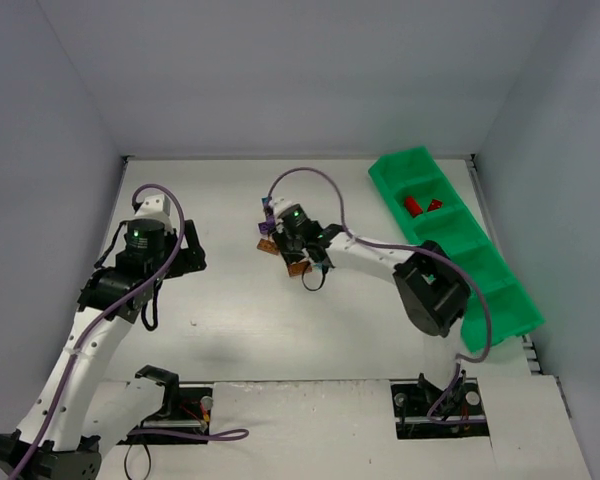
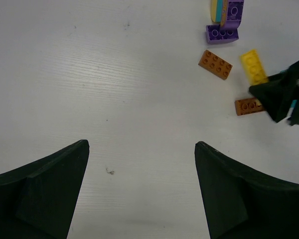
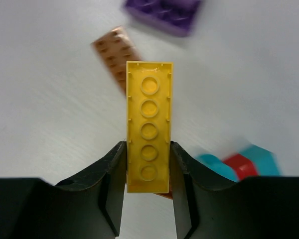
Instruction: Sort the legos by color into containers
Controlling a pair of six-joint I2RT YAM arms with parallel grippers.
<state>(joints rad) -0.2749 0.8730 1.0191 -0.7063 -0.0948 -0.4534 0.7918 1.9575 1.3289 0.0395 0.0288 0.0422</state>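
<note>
Right gripper (image 3: 148,149) closed across the long sides of a slim yellow plastic brick (image 3: 149,109), held at its near end, judged ready for carrying. Brown plastic brick (image 3: 114,52) and purple plastic brick (image 3: 164,12) lie just beyond; long green plastic compartment tray (image 1: 515,305) well apart to its right. Left gripper (image 2: 141,144) wide, empty

White arm links (image 1: 80,345), black joints (image 1: 435,290), purple cables (image 1: 302,170).

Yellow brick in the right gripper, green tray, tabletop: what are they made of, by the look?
The long yellow brick, pinched in the right gripper: hard moulded plastic with a smooth, slight sheen, crisp round tubes and a thin rim.
The bright green compartment tray: likely moulded plastic, with uniform colour and thin dividers.
The white tabletop: matte, with faint streaky grain. It may be laminate or painted wood; I can't tell which.
</note>
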